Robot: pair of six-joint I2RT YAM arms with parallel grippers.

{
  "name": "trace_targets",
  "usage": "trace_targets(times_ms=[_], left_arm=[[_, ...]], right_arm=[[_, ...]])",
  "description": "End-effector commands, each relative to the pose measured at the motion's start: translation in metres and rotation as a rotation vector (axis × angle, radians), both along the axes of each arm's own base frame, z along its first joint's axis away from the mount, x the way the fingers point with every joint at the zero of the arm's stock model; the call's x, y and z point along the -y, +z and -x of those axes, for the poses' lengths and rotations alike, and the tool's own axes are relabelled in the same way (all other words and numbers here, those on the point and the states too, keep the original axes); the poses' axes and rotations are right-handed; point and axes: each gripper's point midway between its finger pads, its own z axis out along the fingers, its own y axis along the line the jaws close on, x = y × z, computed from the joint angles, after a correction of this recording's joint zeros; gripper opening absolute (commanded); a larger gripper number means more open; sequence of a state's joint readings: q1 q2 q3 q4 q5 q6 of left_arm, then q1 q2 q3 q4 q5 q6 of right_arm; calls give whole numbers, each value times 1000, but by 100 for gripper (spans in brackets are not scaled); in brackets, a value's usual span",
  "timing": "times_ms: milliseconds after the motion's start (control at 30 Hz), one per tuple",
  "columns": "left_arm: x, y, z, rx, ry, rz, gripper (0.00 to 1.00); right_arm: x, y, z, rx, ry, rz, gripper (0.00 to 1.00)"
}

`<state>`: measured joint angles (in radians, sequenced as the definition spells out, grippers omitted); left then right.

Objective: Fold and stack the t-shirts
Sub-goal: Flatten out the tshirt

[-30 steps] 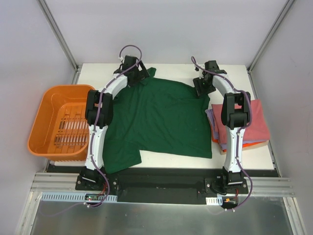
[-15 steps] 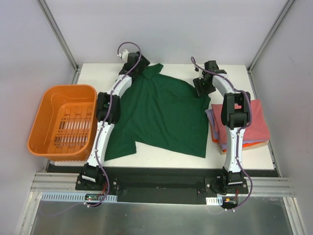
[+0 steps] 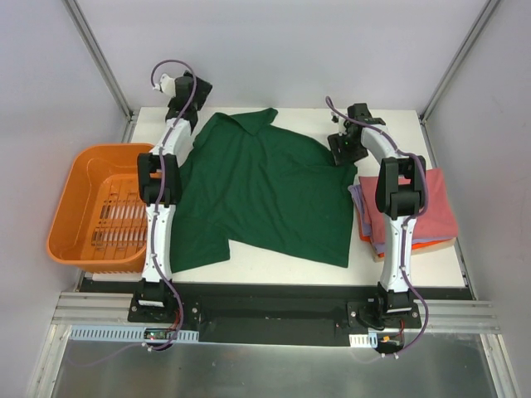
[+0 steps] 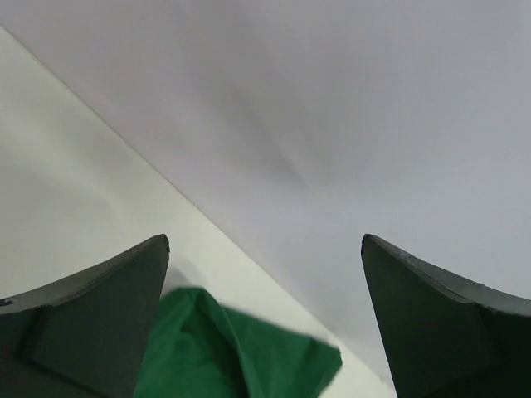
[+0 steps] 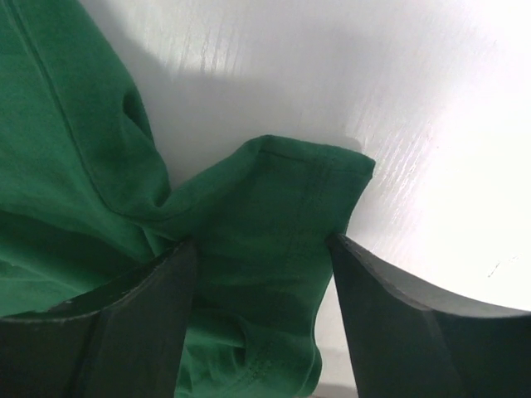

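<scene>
The dark green t-shirt lies spread on the white table, collar at the far edge. My left gripper is raised above the table's far left corner, open and empty; in the left wrist view a corner of the green cloth lies below it. My right gripper sits low on the shirt's right sleeve. In the right wrist view its jaws stand partly apart with the bunched sleeve between them. A folded stack at the right has a pink-red shirt on top, a lavender edge and an orange edge below.
An orange slotted plastic basket stands on the table's left end. Grey walls and metal posts close in the back and both sides. The shirt's lower left sleeve reaches the table's front edge.
My left gripper has moved away from the shirt's left shoulder and risen toward the far left corner. The shirt has been drawn left and flatter. The right gripper has stayed put.
</scene>
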<state>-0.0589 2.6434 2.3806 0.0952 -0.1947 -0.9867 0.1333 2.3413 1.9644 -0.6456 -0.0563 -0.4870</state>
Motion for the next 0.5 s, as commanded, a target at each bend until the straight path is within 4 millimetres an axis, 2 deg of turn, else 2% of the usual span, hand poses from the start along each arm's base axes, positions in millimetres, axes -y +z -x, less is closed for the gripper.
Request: trace_targets(times_ms=[0,100,200,233,333,367,467], left_arm=[[74,123,31,179,-269,-88,99],[90,151,59,187,-339,-194,99],[100,169,93,188,-429,-239,99],[102,178,105,197,-458,-248,99],[111,186,143,192,-551,-239,99],[115,196,159,205,-587,-228,99],[129,180,195,162,-691,-182,99]], right_arm=[[-1,19,29,-73,-30,-35,73],[1,47,22,-2,-60,-39,84],[3,74,23,55,-89,-42,99],[3,85,24,77,-98,-47,96],[-1,106,32,123,-107,-53,96],[-3,112,36,132,-108,-60,96],[-17,128,53,152,-102,-71,96]])
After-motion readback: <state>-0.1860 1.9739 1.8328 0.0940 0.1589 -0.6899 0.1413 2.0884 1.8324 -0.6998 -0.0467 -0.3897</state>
